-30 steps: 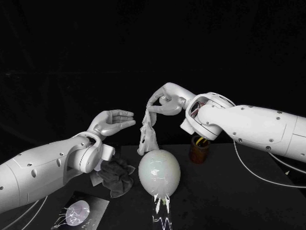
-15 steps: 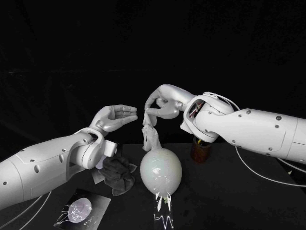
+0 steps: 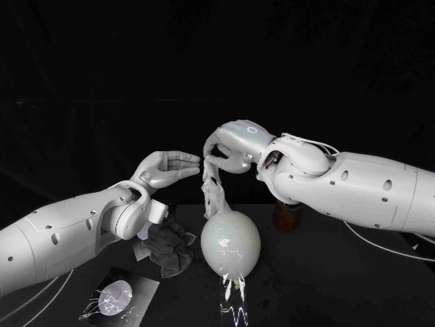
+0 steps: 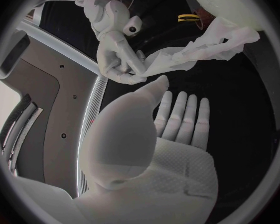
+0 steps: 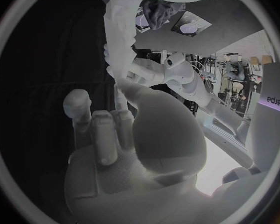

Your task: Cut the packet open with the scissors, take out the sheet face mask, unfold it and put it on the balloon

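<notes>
White sheet mask (image 3: 213,194), twisted into a narrow, crumpled strip, hangs from the right hand (image 3: 230,151), which is raised above the table (image 3: 335,272) with its fingers curled and pinching the strip's upper end. The strip's lower end reaches the top of the balloon (image 3: 230,240), a pale egg-shaped body standing upright near the middle of the table; the left wrist view shows the mask widening where it meets the balloon.

The left hand (image 3: 166,168) is raised to about the same height, just beside the right hand. It holds nothing: its palm faces the mask, the fingers lie extended and the thumb points toward the pinched end without clearly touching it. The 2 hands are close together, with the strip between them.

On the table, a dark crumpled cloth (image 3: 170,248) lies just to the left of the balloon, below the left wrist. A dark packet (image 3: 114,298) with a pale round print lies flat nearer the front left corner, well apart from both hands. A brown jar (image 3: 288,216) stands behind the balloon on the right side, partly hidden by the right arm.
</notes>
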`<action>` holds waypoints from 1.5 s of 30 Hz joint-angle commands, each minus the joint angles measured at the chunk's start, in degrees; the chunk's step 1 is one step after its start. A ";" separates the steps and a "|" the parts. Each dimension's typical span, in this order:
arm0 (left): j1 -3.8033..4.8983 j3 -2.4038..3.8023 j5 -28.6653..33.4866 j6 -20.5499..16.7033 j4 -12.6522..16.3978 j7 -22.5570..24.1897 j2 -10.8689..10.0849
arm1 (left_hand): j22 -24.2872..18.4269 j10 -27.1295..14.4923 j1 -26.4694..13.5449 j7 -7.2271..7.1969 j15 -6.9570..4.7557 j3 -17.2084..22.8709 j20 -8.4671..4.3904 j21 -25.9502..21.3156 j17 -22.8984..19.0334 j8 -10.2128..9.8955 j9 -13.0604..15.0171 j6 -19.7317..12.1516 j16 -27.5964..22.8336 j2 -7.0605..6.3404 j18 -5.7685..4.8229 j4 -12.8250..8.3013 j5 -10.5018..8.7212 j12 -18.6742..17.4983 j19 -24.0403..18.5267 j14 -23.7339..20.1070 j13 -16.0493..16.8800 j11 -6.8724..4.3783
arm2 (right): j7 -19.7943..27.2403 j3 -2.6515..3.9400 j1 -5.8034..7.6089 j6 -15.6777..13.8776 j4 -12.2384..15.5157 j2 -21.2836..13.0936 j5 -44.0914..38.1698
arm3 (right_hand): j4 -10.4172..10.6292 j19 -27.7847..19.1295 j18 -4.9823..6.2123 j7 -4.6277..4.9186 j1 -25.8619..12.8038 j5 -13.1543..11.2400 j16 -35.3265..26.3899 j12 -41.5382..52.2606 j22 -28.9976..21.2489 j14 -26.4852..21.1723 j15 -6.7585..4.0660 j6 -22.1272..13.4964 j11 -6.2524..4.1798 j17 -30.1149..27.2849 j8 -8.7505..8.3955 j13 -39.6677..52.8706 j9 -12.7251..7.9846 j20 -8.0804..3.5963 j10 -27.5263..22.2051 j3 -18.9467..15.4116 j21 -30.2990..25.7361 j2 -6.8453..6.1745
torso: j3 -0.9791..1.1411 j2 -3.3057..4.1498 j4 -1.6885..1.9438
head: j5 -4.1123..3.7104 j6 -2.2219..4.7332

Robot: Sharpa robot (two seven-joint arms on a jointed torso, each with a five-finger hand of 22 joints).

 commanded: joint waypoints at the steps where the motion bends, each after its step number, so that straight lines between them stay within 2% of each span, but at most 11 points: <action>1: 0.13 0.09 -2.68 3.23 0.06 -1.13 -0.05 | 0.01 0.47 -0.38 0.80 0.03 0.31 0.02 -0.34 -0.10 -0.25 -0.05 0.46 -0.41 -0.29 -0.17 -0.13 -0.05 -0.36 0.09 0.30 -0.03 0.13 | -1.43 0.02 -0.04 -2.80 -0.01 0.16 -6.18 | -0.19 0.35 -0.40 -0.07 0.12 0.26 0.24 0.34 0.09 5.88 -0.36 0.32 -0.34 15.05 0.33 12.91 0.23 0.11 4.88 0.13 0.12 -0.43 | 0.02 0.05 -0.02 | -0.01 0.00; 6: 0.13 0.08 -3.98 4.70 0.27 -1.94 -0.31 | -0.08 1.43 -0.90 0.67 -0.01 0.72 0.05 -0.87 -0.38 -0.57 -0.04 1.34 -0.81 -0.71 -0.28 -0.36 -0.06 -0.78 -0.38 0.51 0.01 0.08 | -2.16 0.02 -0.13 -4.38 -0.31 0.32 -7.45 | -0.18 0.35 -0.41 -0.09 0.12 0.26 0.24 0.44 0.09 5.88 -0.37 0.34 -0.35 15.05 0.35 12.96 0.24 0.12 4.91 0.14 0.11 -0.46 | 0.01 0.03 -0.03 | -0.04 -0.03; 13: 0.13 0.05 -4.75 4.88 -0.45 -2.80 -0.21 | -0.07 2.45 -1.12 0.93 -0.16 1.41 0.04 -1.18 -0.58 -0.91 -0.03 2.20 -1.02 -0.81 -0.34 -0.65 -0.05 -1.22 -0.32 1.05 0.01 -0.16 | -2.39 0.02 -0.19 -6.04 -0.19 0.30 -8.04 | -0.15 0.53 -0.46 -0.13 0.11 0.25 0.24 0.50 0.23 5.88 -0.39 0.39 -0.38 15.05 0.40 13.00 0.27 0.15 4.94 0.16 0.30 -0.52 | 0.03 0.04 -0.07 | 0.10 -0.01; 23: 0.13 0.03 -4.87 4.04 -1.57 -3.37 0.61 | 0.13 4.40 -1.85 1.26 -0.74 3.33 -0.01 -1.07 -0.83 -1.56 -0.01 3.91 -1.05 -0.59 0.08 -0.73 -0.05 -2.21 1.50 2.91 -0.02 -0.83 | -2.30 0.02 -0.21 -6.42 0.57 0.02 -7.89 | -0.09 0.66 -0.49 -0.16 0.07 0.26 0.24 0.50 0.32 5.88 -0.42 0.44 -0.42 15.05 0.46 13.00 0.30 0.18 4.95 0.18 0.41 -0.61 | 0.02 0.03 -0.10 | 0.12 0.10; 31: 0.13 0.03 -4.15 3.10 -2.45 -3.46 0.86 | 0.16 5.57 -2.12 1.54 -1.06 6.31 0.00 -1.21 -1.09 -2.31 -0.07 4.94 -1.28 0.40 0.44 -0.52 -0.04 -3.40 2.48 4.40 -0.08 -1.10 | -2.19 0.02 -0.21 -6.67 1.04 -0.28 -7.80 | -0.03 0.75 -0.51 -0.18 0.03 0.26 0.24 0.52 0.39 5.88 -0.43 0.46 -0.43 15.05 0.49 13.02 0.31 0.20 4.97 0.18 0.50 -0.66 | 0.05 0.06 -0.09 | 0.08 0.18; 34: 0.14 0.03 -4.01 3.01 -2.49 -3.52 0.82 | 0.17 5.84 -2.03 1.51 -1.13 7.03 0.00 -1.24 -1.13 -2.45 -0.07 5.08 -1.31 0.46 0.49 -0.63 -0.04 -3.60 2.66 4.73 -0.07 -1.16 | -2.16 0.02 -0.21 -6.75 1.00 -0.27 -7.79 | -0.03 0.75 -0.51 -0.18 0.03 0.26 0.24 0.52 0.39 5.88 -0.43 0.46 -0.43 15.05 0.49 13.02 0.31 0.20 4.97 0.18 0.50 -0.66 | 0.05 0.06 -0.05 | 0.03 0.16; 40: 0.14 0.03 -4.58 3.43 -2.04 -3.71 0.80 | 0.17 6.46 -2.43 1.30 -1.22 8.08 0.01 -1.39 -1.27 -2.83 -0.07 5.40 -1.50 -0.72 0.58 -1.05 -0.07 -4.17 2.96 5.40 -0.05 -1.20 | -2.09 0.02 -0.21 -6.97 0.58 -0.11 -7.73 | 0.01 0.74 -0.51 -0.19 0.01 0.26 0.24 0.60 0.38 5.88 -0.44 0.48 -0.44 15.05 0.51 13.06 0.32 0.21 4.99 0.19 0.48 -0.68 | -0.01 0.03 -0.03 | 0.06 0.05; 41: 0.14 0.03 -4.71 3.54 -2.00 -3.75 0.80 | 0.14 6.55 -2.41 1.20 -1.21 8.34 -0.01 -1.50 -1.31 -2.87 -0.06 5.48 -1.56 -0.73 0.61 -1.10 -0.06 -4.26 2.76 5.45 -0.05 -1.21 | -2.08 0.02 -0.21 -6.98 0.48 -0.06 -7.72 | 0.01 0.74 -0.51 -0.19 0.01 0.26 0.24 0.60 0.38 5.88 -0.44 0.48 -0.44 15.05 0.51 13.06 0.32 0.21 4.99 0.19 0.48 -0.68 | -0.02 0.03 -0.04 | 0.06 0.02; 42: 0.14 0.03 -4.81 3.60 -2.00 -3.78 0.79 | 0.10 6.66 -1.64 1.18 -1.24 9.67 -0.06 -1.67 -1.39 -3.00 -0.06 5.60 -1.72 0.00 0.71 -1.46 -0.04 -4.54 2.58 5.54 -0.09 -1.28 | -2.07 0.02 -0.21 -6.98 0.39 -0.01 -7.71 | 0.01 0.74 -0.51 -0.19 0.01 0.26 0.24 0.60 0.38 5.88 -0.44 0.48 -0.44 15.05 0.51 13.06 0.32 0.21 4.99 0.19 0.48 -0.68 | -0.03 0.02 -0.04 | 0.06 0.06; 45: 0.15 0.03 -4.89 3.48 -2.18 -3.83 0.72 | 0.11 6.81 -1.47 1.37 -1.17 11.33 -0.01 -1.84 -1.57 -3.31 -0.07 5.69 -2.04 -0.03 0.75 -1.91 -0.04 -5.01 2.55 5.69 -0.09 -1.18 | -2.05 0.01 -0.21 -7.03 0.11 0.12 -7.69 | 0.01 0.74 -0.51 -0.19 0.01 0.26 0.24 0.60 0.38 5.88 -0.44 0.48 -0.44 15.05 0.51 13.06 0.32 0.21 4.99 0.19 0.48 -0.68 | 0.01 0.03 -0.05 | 0.02 0.27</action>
